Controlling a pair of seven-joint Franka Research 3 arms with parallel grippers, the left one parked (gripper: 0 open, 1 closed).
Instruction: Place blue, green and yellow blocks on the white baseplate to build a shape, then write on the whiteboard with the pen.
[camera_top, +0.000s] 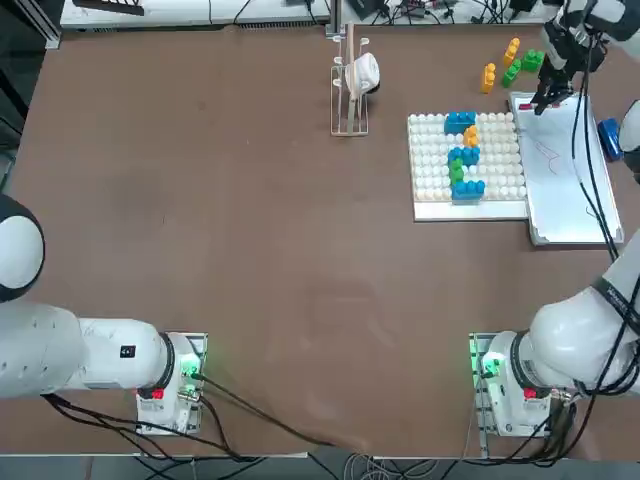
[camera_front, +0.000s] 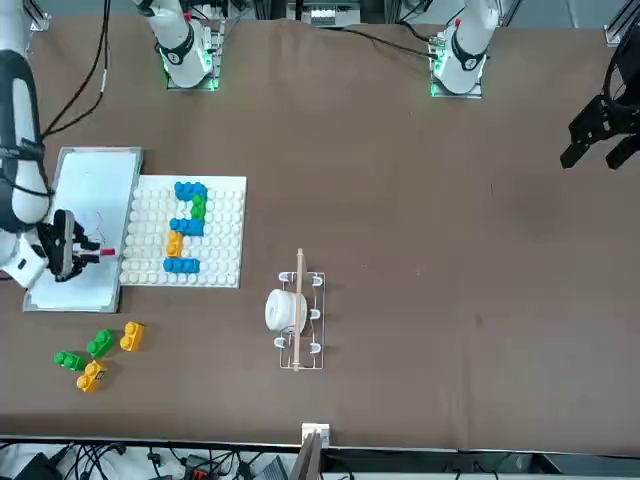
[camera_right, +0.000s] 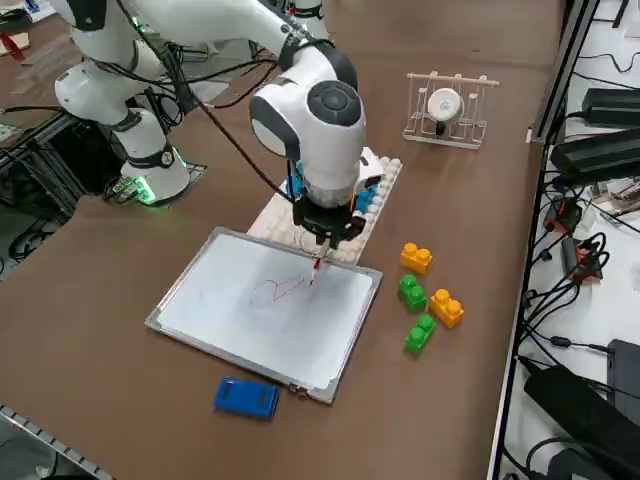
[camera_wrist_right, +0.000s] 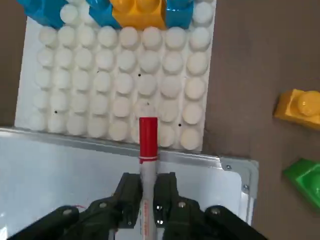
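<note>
The whiteboard (camera_right: 265, 310), already carrying red strokes, is lying just beside the white baseplate (camera_top: 440, 165), where the shape (camera_top: 465, 155) is sitting finished. Over the board's far end the right gripper (camera_right: 320, 238) is clamping the pen (camera_right: 314, 270), which is pointing down at the panel. Pressing too hard is risking a shoved board; a slanting pen is risking a slip within the fingers and a smeared line.
</note>
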